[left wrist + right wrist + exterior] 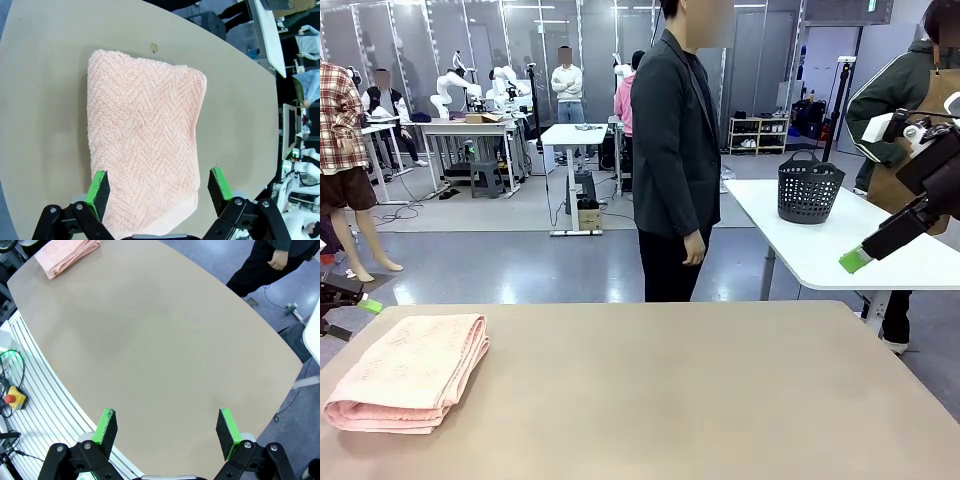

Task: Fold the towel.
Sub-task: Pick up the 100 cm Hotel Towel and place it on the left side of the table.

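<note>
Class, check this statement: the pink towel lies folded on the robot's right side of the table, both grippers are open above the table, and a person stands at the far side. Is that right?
Not quite. The towel lies folded on the robot's left side of the table, as the front view shows. The rest holds: the left gripper and right gripper are open above the table, and a person stands at the far side.

I see the towel (408, 372), salmon-pink with herringbone weave, lying folded flat at the desk's (700, 400) left end.
</note>
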